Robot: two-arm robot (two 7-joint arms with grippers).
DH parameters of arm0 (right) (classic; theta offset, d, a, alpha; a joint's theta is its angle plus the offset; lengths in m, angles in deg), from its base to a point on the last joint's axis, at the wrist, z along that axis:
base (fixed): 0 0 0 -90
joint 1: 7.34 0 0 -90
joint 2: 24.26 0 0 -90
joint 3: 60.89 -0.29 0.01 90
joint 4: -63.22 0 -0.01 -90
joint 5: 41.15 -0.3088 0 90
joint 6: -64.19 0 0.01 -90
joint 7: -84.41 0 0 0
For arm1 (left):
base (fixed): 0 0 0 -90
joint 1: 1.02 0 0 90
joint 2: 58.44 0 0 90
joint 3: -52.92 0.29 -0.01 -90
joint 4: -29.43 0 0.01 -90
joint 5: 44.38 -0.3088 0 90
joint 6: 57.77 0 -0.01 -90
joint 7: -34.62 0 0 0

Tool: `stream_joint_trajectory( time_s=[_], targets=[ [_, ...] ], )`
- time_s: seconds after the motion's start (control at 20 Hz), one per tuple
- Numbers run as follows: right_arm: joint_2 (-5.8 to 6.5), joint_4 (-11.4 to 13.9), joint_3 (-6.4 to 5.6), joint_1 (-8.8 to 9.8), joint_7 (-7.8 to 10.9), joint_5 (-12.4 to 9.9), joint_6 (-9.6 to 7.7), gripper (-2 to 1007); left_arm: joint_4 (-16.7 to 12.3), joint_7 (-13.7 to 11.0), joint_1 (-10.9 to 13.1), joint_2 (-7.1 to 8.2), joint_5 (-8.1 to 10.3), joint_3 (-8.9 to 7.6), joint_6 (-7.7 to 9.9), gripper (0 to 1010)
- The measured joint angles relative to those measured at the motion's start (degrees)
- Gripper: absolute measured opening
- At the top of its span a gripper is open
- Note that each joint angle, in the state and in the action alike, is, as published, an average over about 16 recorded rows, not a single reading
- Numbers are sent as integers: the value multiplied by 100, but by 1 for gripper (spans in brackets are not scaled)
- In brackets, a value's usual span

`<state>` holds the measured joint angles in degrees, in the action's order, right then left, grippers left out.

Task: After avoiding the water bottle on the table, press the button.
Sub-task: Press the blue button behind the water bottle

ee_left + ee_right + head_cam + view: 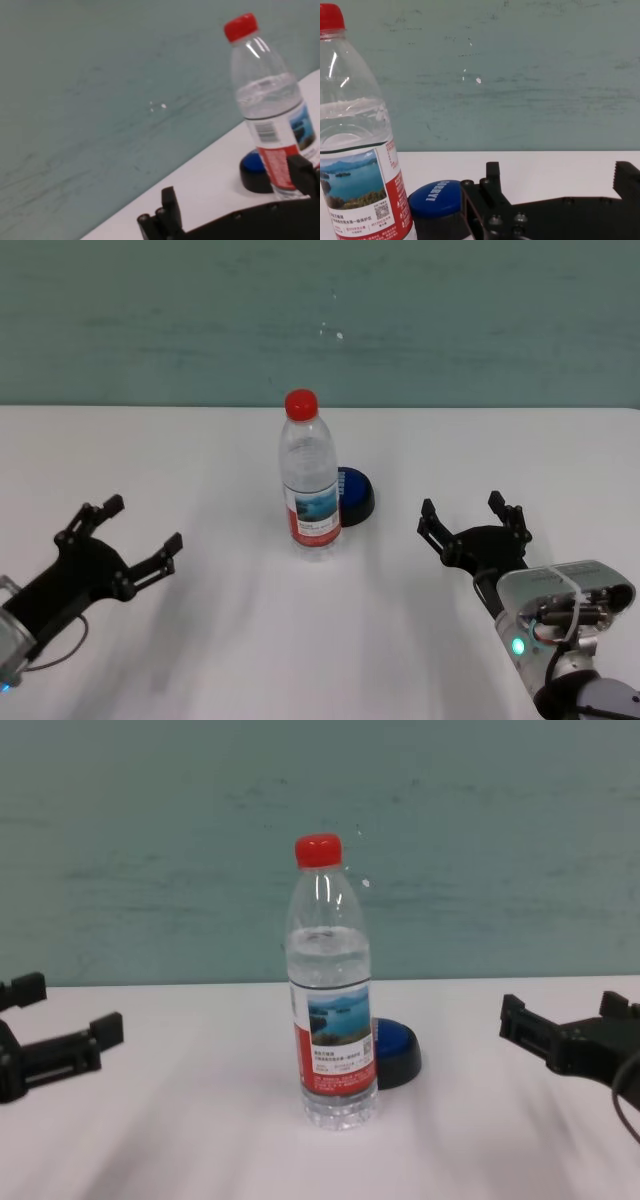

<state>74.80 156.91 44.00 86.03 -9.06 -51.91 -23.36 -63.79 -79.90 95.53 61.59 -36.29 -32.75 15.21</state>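
Observation:
The water bottle (pixel 309 480) stands upright in the middle of the white table (pixel 200 450), with its red cap on. The blue button (pixel 355 495) sits just behind it to the right, partly hidden by the bottle. My left gripper (pixel 141 524) is open and empty, well to the left of the bottle. My right gripper (pixel 465 512) is open and empty, to the right of the button. In the chest view the bottle (pixel 332 1010) covers the button's (pixel 395 1053) left part. In the right wrist view the button (pixel 437 197) lies beside the bottle (pixel 355 150).
A teal wall (pixel 320 320) rises behind the table's far edge. The white tabletop stretches wide on both sides of the bottle and in front of it.

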Motion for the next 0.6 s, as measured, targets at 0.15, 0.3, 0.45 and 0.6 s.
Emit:
stream_joint_trajectory(
  time_s=[0.15,0.3,0.45,0.6],
  targets=[
    [0,0,0,0,0,0,0,1003,252,-104,-269,19,54,42,-70,1000],
    [0,0,0,0,0,0,0,1003,588,-201,-610,5,85,132,-148,1000],
    [0,0,0,0,0,0,0,1003,965,-281,-980,-36,90,247,-233,1000],
    [0,0,0,0,0,0,0,1003,1389,-355,-1384,-106,70,393,-331,1000]
  ],
)
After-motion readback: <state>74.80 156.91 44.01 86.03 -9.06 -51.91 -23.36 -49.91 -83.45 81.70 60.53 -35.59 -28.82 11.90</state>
